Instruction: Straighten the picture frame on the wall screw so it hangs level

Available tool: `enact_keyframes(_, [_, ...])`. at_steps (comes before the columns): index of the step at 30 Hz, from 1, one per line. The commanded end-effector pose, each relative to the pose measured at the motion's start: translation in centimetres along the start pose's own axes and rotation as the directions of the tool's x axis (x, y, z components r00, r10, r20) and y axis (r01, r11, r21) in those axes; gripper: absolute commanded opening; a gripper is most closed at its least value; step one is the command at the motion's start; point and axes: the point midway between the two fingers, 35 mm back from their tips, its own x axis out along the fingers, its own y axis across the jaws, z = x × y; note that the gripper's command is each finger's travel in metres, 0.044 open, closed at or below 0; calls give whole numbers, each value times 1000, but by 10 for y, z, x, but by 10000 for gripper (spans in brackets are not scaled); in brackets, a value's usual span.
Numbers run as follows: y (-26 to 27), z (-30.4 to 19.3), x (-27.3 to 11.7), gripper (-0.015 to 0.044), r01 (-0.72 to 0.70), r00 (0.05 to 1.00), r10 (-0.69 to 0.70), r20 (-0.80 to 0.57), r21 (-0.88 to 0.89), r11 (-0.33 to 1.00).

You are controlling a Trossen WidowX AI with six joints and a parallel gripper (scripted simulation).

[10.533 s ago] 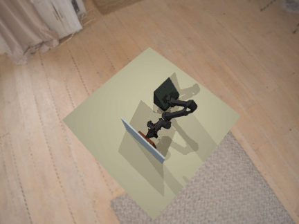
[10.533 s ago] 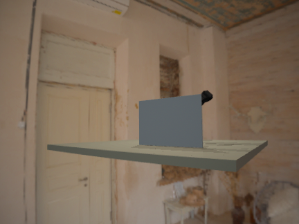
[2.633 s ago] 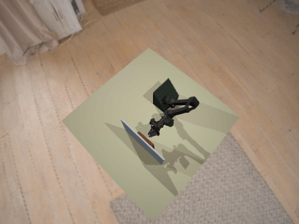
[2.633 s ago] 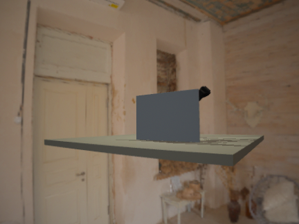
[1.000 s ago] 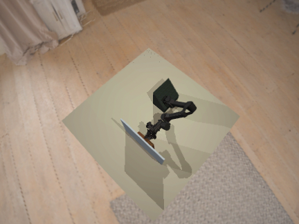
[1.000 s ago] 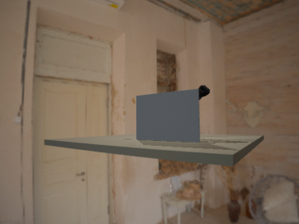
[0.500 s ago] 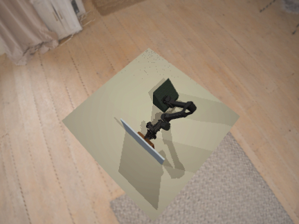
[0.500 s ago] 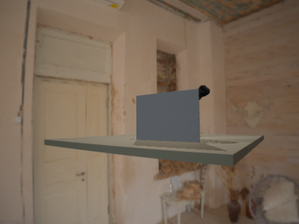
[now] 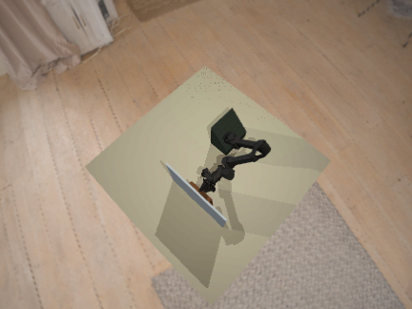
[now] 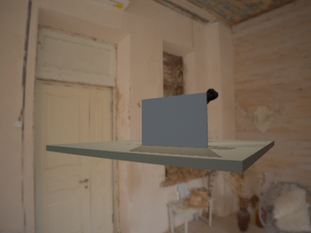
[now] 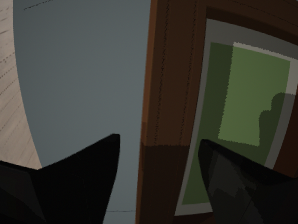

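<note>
The picture frame (image 9: 208,196) (image 11: 172,75) hangs on the front of the blue-grey wall panel (image 9: 186,185) (image 10: 174,122) (image 11: 75,75). It is brown, with a grey mat and a green picture. My gripper (image 11: 160,145) is partly open at the frame's left bar in the wrist view. One finger is over the panel left of the bar, the other over the picture side. Gaps show between both fingertips and the bar. The screw and the notched strip are hidden. The panel hides the frame in the exterior view, and its tilt is hard to tell.
The pale green table top (image 9: 129,157) (image 10: 90,147) carries the upright panel and a dark green block (image 9: 228,128) by the arm's base. The arm (image 9: 259,148) reaches from there to the panel; part of it (image 10: 212,95) shows beyond the panel's edge in the exterior view.
</note>
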Motion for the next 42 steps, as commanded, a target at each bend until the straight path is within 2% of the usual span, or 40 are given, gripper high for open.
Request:
enact_keyframes(1, [-1,-1,0,181,3,1000,-3,-3,-6,1000])
enact_keyframes(19, [-1,-1,0,61,3,1000,-3,-3,-6,1000])
enact_keyframes(21, [-1,-1,0,8,3,1000,-3,-3,-6,1000])
enact_keyframes(22, [-1,-1,0,0,3,1000,-3,-3,-6,1000])
enact_keyframes(42, [4,0,0,0,3,1000,-3,-3,-6,1000])
